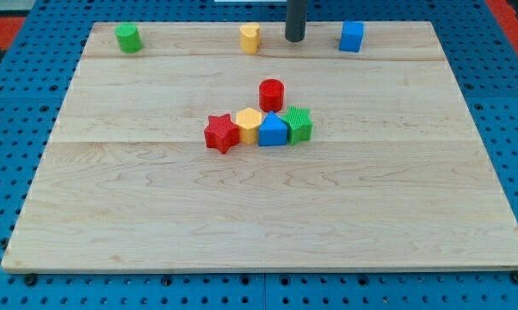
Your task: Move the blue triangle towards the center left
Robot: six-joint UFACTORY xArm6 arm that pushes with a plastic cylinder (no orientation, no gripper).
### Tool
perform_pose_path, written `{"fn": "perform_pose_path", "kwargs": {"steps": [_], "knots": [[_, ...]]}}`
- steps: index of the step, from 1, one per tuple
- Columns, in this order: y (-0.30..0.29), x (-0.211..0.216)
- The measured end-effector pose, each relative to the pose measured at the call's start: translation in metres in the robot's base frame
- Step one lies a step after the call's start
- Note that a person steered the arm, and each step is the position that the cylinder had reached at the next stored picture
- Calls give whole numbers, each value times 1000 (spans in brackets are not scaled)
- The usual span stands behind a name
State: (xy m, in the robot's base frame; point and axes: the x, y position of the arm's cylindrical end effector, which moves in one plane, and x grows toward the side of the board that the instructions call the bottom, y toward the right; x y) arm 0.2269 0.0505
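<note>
The blue triangle (273, 131) sits near the board's middle in a tight row of blocks. A yellow hexagon (249, 124) touches its left side and a green block (299, 123) touches its right side. A red star (221, 133) is at the row's left end. A red cylinder (271, 94) stands just above the row. My tip (294, 38) is at the view's top, well above the row, between a yellow block (250, 37) and a blue cube (352, 36). It touches no block.
A green cylinder (128, 38) stands at the board's top left corner. The wooden board (113, 215) lies on a blue pegboard surface.
</note>
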Motion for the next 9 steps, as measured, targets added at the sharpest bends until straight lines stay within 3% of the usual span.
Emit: {"fn": "perform_pose_path", "kwargs": {"steps": [2,3,5,7,9], "knots": [[-14,6],[-12,29],[48,50],[33,133],[-35,208]]}}
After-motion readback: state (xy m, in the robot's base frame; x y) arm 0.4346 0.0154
